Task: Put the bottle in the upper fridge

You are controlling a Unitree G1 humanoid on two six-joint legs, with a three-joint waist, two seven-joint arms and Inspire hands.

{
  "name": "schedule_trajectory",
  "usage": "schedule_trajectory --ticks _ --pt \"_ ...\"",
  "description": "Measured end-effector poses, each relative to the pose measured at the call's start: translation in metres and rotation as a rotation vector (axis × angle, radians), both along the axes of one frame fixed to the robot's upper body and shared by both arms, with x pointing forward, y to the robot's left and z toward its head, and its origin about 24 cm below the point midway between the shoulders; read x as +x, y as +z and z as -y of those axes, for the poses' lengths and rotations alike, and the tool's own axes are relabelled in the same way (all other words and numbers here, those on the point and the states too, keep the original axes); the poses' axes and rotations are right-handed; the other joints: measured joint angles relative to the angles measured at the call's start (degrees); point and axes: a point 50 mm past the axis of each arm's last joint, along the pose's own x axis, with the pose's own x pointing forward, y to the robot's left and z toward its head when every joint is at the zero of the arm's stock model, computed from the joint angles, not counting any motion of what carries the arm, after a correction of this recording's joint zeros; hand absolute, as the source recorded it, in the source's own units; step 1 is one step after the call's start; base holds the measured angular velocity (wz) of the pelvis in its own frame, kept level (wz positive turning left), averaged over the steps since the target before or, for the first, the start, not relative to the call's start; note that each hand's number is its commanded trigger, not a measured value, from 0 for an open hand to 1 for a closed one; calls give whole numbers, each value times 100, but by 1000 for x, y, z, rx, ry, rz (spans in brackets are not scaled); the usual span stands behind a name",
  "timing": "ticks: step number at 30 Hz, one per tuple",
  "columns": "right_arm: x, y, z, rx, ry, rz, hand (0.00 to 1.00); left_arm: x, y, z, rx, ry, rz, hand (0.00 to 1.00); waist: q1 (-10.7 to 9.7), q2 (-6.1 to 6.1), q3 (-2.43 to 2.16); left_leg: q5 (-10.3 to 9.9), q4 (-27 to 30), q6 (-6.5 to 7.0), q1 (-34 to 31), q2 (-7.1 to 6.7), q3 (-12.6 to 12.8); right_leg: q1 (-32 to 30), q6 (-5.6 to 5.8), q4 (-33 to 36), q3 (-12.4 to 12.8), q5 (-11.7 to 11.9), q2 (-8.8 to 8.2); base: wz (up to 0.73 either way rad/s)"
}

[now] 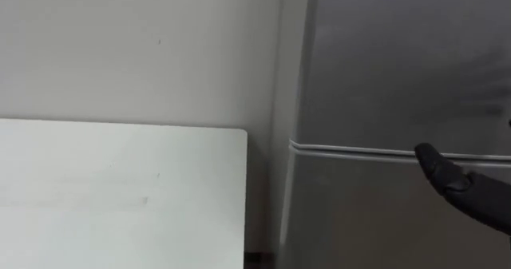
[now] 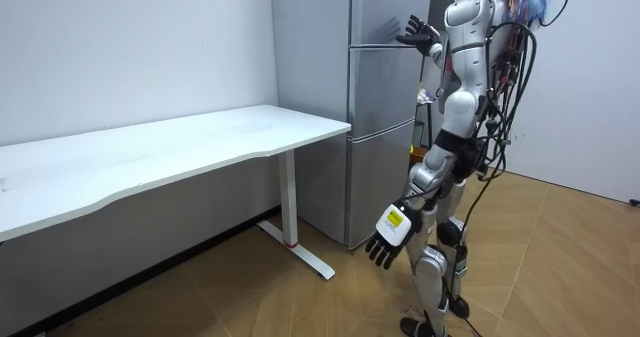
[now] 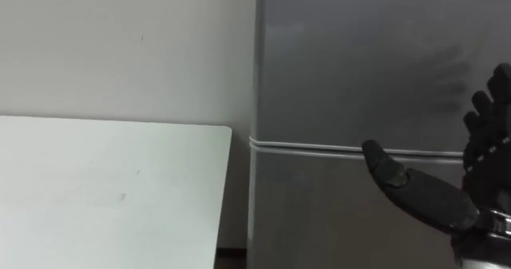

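Note:
A tall grey fridge (image 1: 399,61) stands straight ahead with all three doors closed, and a pale seam (image 1: 359,151) divides the upper door from the one below. My right hand (image 3: 431,193) is raised in front of that seam, open, with the fingers pointing up and the thumb stretched toward the door. I cannot tell whether it touches the door. In the room view I stand upright facing the fridge (image 2: 385,12), right hand (image 2: 420,32) up at the seam. My left hand (image 2: 385,239) hangs open by my thigh and holds nothing.
A white desk (image 1: 120,189) stands to the left of the fridge, with a narrow gap between them, against a plain white wall. In the room view the desk (image 2: 200,152) runs long to the room view's left over a wooden floor.

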Motion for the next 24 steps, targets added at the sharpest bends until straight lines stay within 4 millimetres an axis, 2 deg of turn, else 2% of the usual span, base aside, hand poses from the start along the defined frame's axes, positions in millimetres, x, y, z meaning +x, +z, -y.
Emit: schedule_trajectory --ticks 2,14,24 --pt "8 1 3 0 -19 4 0 0 0 0 0 -1 1 0 4 -36 -2 4 9 -4 -11 -8 -74 28 -1 -4 -58 1 -7 13" --pt "20 -11 10 -62 -134 -29 0 -1 -1 1 -20 -39 -40 0 6 -22 -6 8 150 4 -26 -31 -236 159 3 8 -290 11 -64 8" --pt "26 -16 16 -56 -154 -41 0 3 -1 0 -27 -41 -35 0 13 -18 -22 44 161 13 -21 -42 -269 187 -7 10 -329 22 -77 2"
